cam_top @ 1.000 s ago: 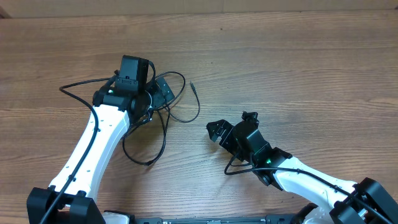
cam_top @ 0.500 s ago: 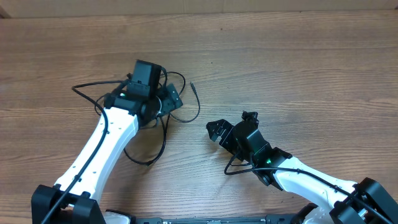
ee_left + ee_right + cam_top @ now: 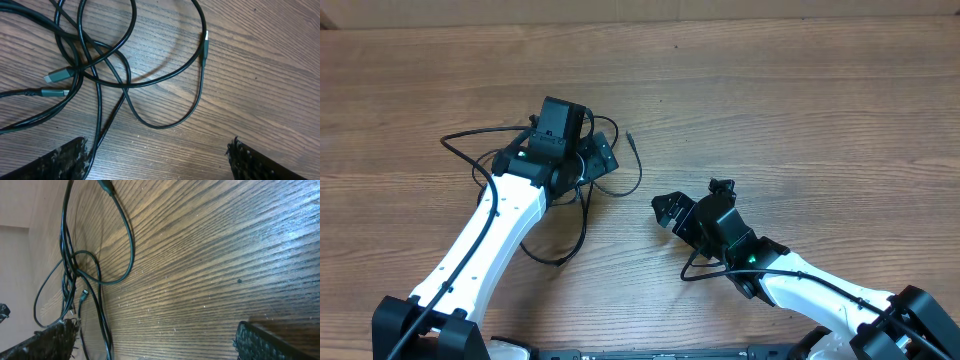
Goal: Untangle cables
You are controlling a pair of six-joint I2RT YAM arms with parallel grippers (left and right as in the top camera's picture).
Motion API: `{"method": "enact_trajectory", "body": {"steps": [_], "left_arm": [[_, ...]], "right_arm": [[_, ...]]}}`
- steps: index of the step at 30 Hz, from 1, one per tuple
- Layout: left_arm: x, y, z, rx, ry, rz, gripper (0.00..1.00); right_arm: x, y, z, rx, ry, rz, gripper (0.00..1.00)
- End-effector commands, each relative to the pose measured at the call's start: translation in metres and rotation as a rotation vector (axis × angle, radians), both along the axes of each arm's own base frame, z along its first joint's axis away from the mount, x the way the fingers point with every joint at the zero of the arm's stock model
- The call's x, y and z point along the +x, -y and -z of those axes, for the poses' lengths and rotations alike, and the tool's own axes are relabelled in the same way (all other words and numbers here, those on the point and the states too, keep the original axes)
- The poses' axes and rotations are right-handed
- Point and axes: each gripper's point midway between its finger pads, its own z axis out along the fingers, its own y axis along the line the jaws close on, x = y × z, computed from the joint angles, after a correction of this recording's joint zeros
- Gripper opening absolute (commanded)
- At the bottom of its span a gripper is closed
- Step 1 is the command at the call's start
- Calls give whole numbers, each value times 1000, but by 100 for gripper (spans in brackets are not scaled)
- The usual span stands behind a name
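Cables (image 3: 100, 65) lie tangled on the counter (image 3: 800, 120) under the left end effector (image 3: 157, 150), its jaws wide and holding nothing. Right end effector (image 3: 665, 210) is equally wide, empty, and well apart. We judge that closing over the crossing could pinch two strands and tighten the knot.

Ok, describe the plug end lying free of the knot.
On the wooden table, find the cables tangled under the left arm. One swings out toward the right arm, and its plug lies alone on bare wood; the other plugs sit among the crossings.
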Motion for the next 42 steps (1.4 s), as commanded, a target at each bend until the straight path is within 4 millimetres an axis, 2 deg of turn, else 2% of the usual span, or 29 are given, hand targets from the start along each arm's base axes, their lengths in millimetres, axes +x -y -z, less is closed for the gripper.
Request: {"method": "enact_trajectory", "body": {"steps": [1,17,42], "left_arm": [[-1,1,1,5,1,-11,91],[-1,5,1,-7,0,-26,95],[-2,6,1,1,3,-23,94]], "right_arm": [[3,0,-5,11,15,9,100],[2,0,-5,11,15,9,100],[2,0,-5,10,15,9,100]]}}
